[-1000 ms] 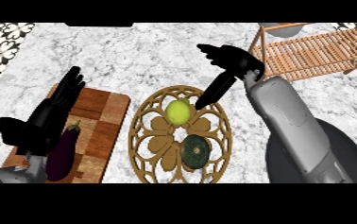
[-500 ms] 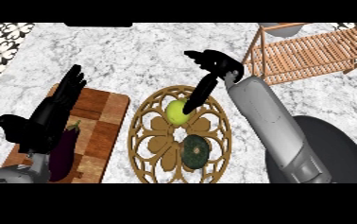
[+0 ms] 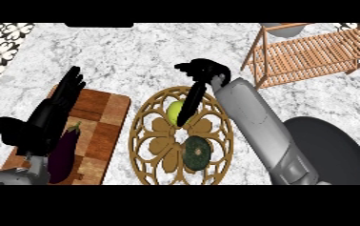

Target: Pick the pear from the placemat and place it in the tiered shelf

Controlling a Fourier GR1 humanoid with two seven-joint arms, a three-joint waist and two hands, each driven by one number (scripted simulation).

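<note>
The pear (image 3: pixel 174 111), yellow-green, lies on the upper half of a round openwork placemat (image 3: pixel 151 146) of light wood, partly hidden by a long dark finger of the right hand (image 3: pixel 202 73). Nearest the lower edge, a dark green squash (image 3: pixel 197 153) sits on the same placemat, just below and right of the pear and apart from it. To the left, a purple eggplant (image 3: pixel 64 153) lies lengthwise on a wooden board (image 3: pixel 105 129) of checkered brown blocks. The left hand (image 3: pixel 48 118) rests over the board's left side, fingers straight and spread, pointing up the counter and holding nothing; it hides the eggplant's left flank. The right forearm (image 3: pixel 256 127) slants up from the lower right. Its hand hovers above the placemat's top rim, one finger stretched down across the pear, the rest bent forward; whether it touches the pear cannot be told. It grips nothing. Farthest off, at the upper right, the slatted shelf (image 3: pixel 309 58) stands on the marble counter (image 3: pixel 126 58), well apart from the placemat.
</note>
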